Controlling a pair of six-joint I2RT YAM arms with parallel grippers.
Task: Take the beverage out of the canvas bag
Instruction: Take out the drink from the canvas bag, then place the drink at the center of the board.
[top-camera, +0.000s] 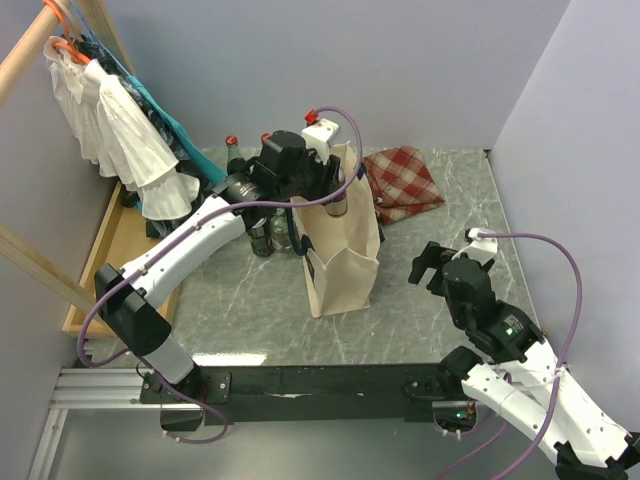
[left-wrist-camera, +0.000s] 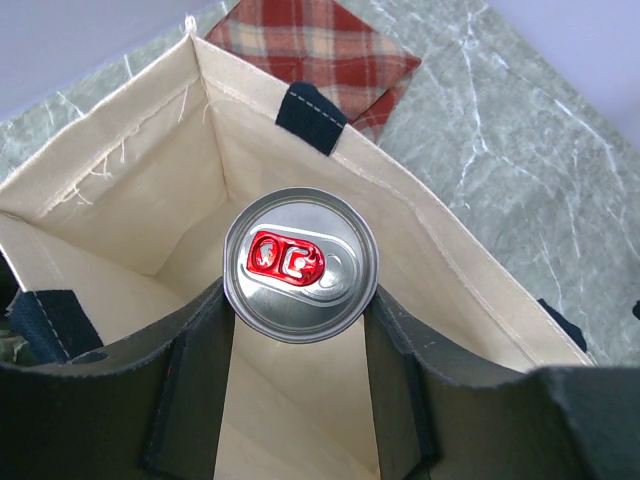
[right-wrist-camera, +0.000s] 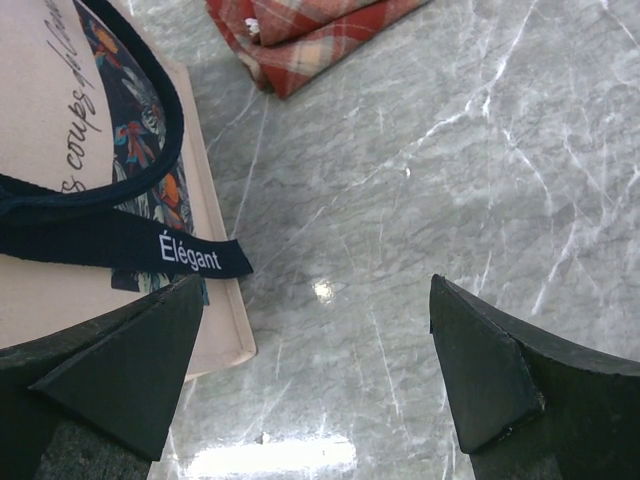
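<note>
The cream canvas bag (top-camera: 345, 262) stands upright mid-table with navy handles. In the left wrist view I look down into its open mouth (left-wrist-camera: 130, 190). A silver beverage can (left-wrist-camera: 300, 264) with a red pull tab hangs in my left gripper at its mouth. My left gripper (left-wrist-camera: 300, 292) is over the bag's far end (top-camera: 330, 185), and its two dark fingers (left-wrist-camera: 205, 350) press the can's sides. My right gripper (top-camera: 428, 266) is open and empty, hovering over bare table just right of the bag. The bag's printed side (right-wrist-camera: 40, 90) and navy handle show at the left of the right wrist view (right-wrist-camera: 315, 290).
A red checked cloth (top-camera: 403, 180) lies folded behind the bag to the right. Several dark bottles (top-camera: 262, 236) stand left of the bag under the left arm. Clothes (top-camera: 120, 135) hang on a rack over a wooden tray (top-camera: 98, 262) at the far left.
</note>
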